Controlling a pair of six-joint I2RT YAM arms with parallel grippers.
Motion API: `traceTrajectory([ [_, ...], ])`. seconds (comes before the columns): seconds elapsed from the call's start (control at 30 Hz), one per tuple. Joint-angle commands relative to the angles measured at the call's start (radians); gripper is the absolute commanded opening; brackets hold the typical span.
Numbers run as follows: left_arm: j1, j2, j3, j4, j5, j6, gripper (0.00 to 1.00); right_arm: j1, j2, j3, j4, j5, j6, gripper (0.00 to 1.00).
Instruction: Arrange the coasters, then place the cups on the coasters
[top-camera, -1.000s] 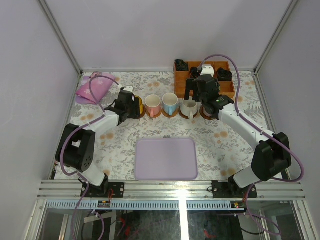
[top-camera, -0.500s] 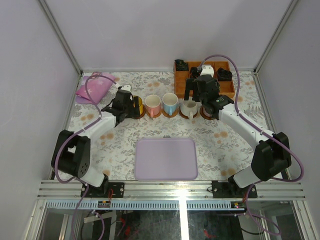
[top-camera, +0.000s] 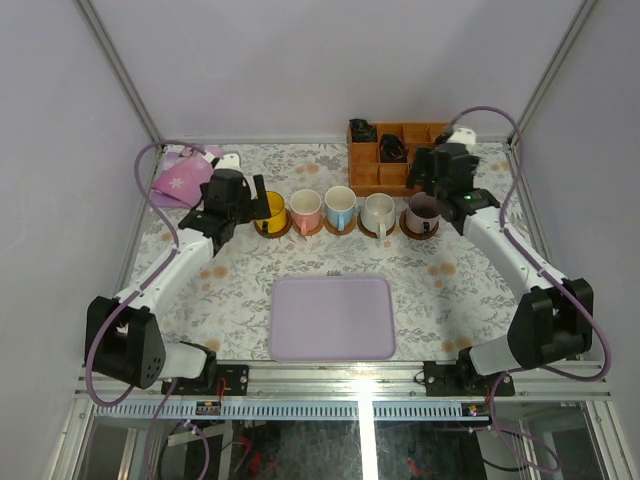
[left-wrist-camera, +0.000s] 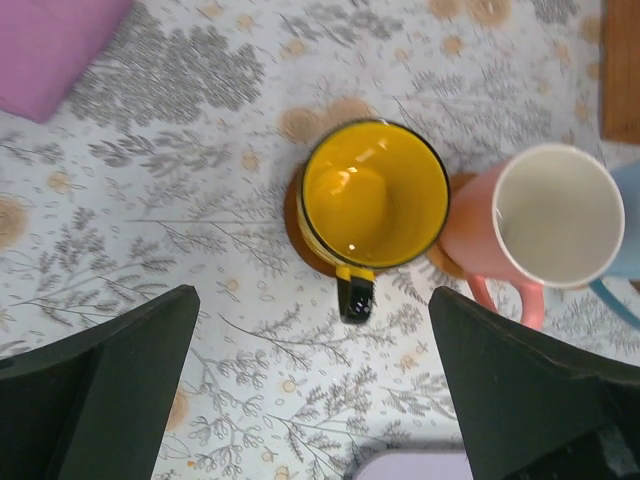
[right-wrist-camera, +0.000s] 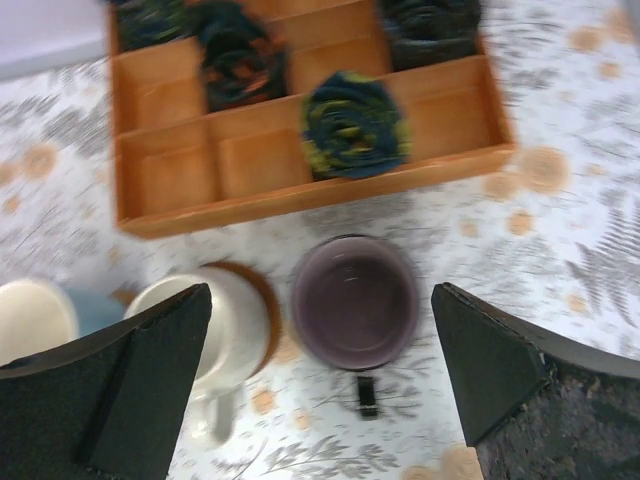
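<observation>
Five cups stand in a row, each on a brown coaster: yellow (top-camera: 268, 208), pink, light blue (top-camera: 340, 205), cream-white (top-camera: 378, 211) and purple (top-camera: 422, 209). My left gripper (top-camera: 248, 198) is open, just left of and above the yellow cup (left-wrist-camera: 375, 195), whose coaster (left-wrist-camera: 296, 228) shows at its edge. The pink-handled cup (left-wrist-camera: 550, 215) stands beside it. My right gripper (top-camera: 432, 178) hangs open above the purple cup (right-wrist-camera: 355, 300), holding nothing. The cream-white cup (right-wrist-camera: 215, 325) sits on its coaster (right-wrist-camera: 262, 290).
An orange-brown compartment box (top-camera: 400, 160) with dark rolled items stands right behind the cups at the back right. A lavender tray (top-camera: 332, 318) lies at the near middle. A pink pouch (top-camera: 185, 180) lies at the back left.
My left gripper opened wide and drew back to the left of the yellow cup. My right arm moved right and back, uncovering the purple cup.
</observation>
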Motion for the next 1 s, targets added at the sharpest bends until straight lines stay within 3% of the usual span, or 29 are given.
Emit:
traceTrajectory([
  [0.0, 0.054, -0.026, 0.050, -0.028, -0.063, -0.001, 1.00, -0.142, -0.097, -0.046, 0.036, -0.014, 0.072, 0.99],
  [0.23, 0.225, -0.107, 0.023, -0.059, -0.071, -0.056, 1.00, -0.327, -0.212, -0.150, 0.019, 0.030, 0.121, 0.99],
  [0.4, 0.342, -0.157, 0.007, -0.095, 0.000, -0.038, 1.00, -0.369, -0.234, -0.164, -0.040, 0.079, 0.129, 0.99],
  [0.53, 0.350, -0.161, 0.012, -0.145, -0.071, -0.026, 1.00, -0.369, -0.261, -0.187, -0.051, 0.127, 0.128, 0.99],
  [0.97, 0.357, -0.159, -0.014, -0.142, -0.081, -0.081, 1.00, -0.369, -0.310, -0.266, -0.037, 0.223, 0.099, 0.99],
])
